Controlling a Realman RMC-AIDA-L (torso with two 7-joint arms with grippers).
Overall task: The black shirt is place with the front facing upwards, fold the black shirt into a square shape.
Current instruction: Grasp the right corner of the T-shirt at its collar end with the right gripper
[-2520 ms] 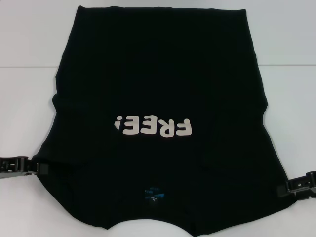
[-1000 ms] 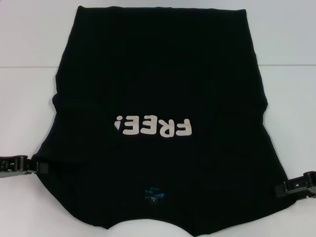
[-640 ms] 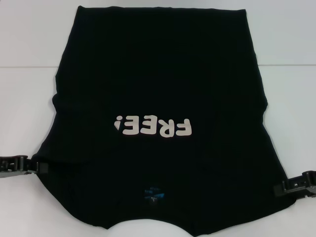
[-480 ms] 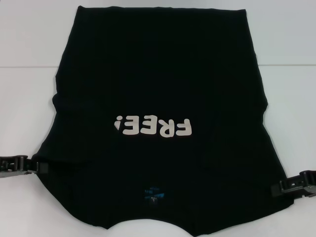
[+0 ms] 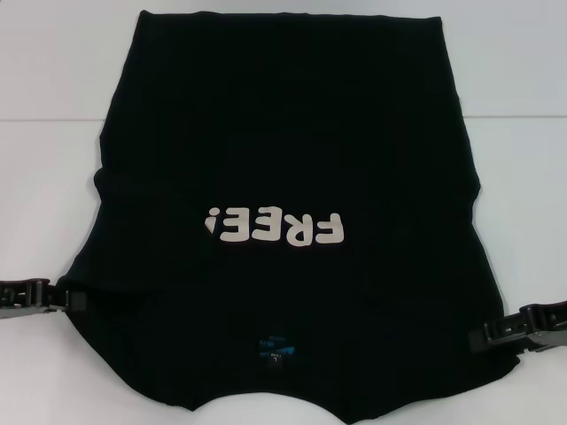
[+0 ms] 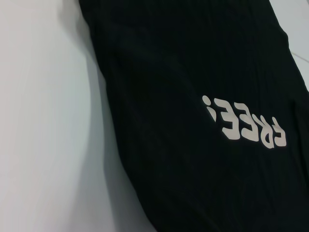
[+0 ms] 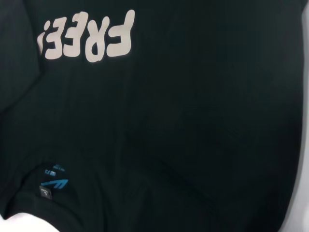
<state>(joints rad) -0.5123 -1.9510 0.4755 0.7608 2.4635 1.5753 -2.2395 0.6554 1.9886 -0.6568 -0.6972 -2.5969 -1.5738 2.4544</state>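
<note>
- Black shirt (image 5: 283, 159): you see it flat on white counter (image 5: 53, 177), front up, neck label (image 5: 275, 347) nearest robot.
- L hand (image 5: 71, 299): at shirt's left edge; grip can't tell.
- R hand (image 5: 485, 336): at right edge; grip can't tell.

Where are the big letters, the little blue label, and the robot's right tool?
letters (image 5: 275, 228), head view, middle of the cream "FREE!" print.
label (image 5: 274, 348), head view, blue tag near the shirt's neck.
right tool (image 5: 489, 336), head view, its tip at the shirt's edge.
</note>
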